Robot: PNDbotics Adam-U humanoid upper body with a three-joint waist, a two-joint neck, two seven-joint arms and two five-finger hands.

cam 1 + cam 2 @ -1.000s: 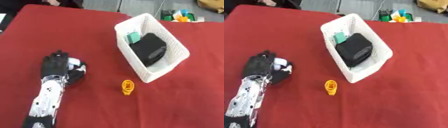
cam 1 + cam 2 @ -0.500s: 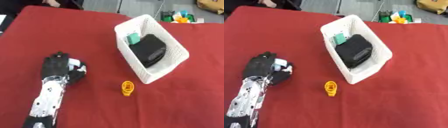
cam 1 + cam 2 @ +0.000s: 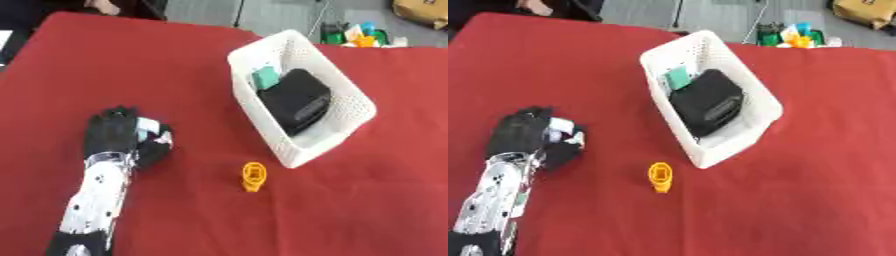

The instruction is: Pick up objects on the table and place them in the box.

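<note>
Nothing on the bench (image 3: 105, 65) has shifted since the earlier frames: the left hand (image 3: 118, 137) sits in the same spot on the red cloth, and the small changes in framing come from the camera. Its fingers (image 3: 112, 118) are curled, and small white and pale blue bits (image 3: 150, 131) peek out on the side toward the thumb, but whether these are parts of the hand itself or of something held, and of what shape, cannot be made out. The silver and black forearm runs back from the fingers toward the lower left corner.

Off to the right of the fingers, well apart, a small orange piece (image 3: 254, 176) lies alone on the cloth. Beyond it, farther right and away from the fingertips, stands the white lattice box (image 3: 748, 141), set askew. Inside it lie a black case (image 3: 705, 101) and, at the far end, a green block (image 3: 678, 78), touching the case.

The right hand shows in neither view.
</note>
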